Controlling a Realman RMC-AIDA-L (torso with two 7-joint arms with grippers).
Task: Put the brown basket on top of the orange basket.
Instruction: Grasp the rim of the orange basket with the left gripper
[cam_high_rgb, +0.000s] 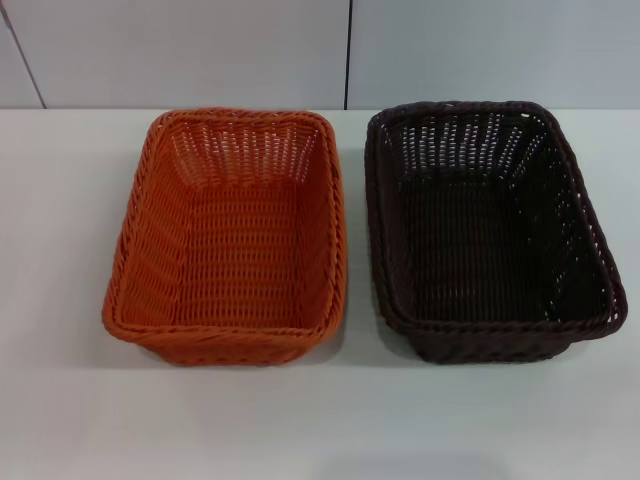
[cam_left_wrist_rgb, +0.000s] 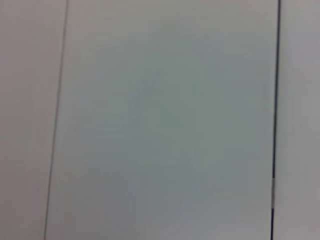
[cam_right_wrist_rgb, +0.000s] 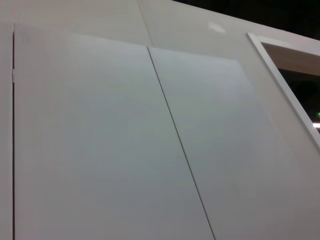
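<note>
The orange basket (cam_high_rgb: 235, 240) sits on the white table (cam_high_rgb: 60, 300), left of centre in the head view. The brown basket (cam_high_rgb: 480, 225), very dark and of the same size, sits to its right, a narrow gap apart. Both stand upright and are empty. Neither gripper nor arm shows in the head view. The left wrist view and the right wrist view show only pale wall panels, with no fingers and no basket.
A pale panelled wall (cam_high_rgb: 200, 50) stands behind the table's far edge. Bare table surface lies in front of the baskets and to the left of the orange one. The brown basket reaches close to the right edge of the head view.
</note>
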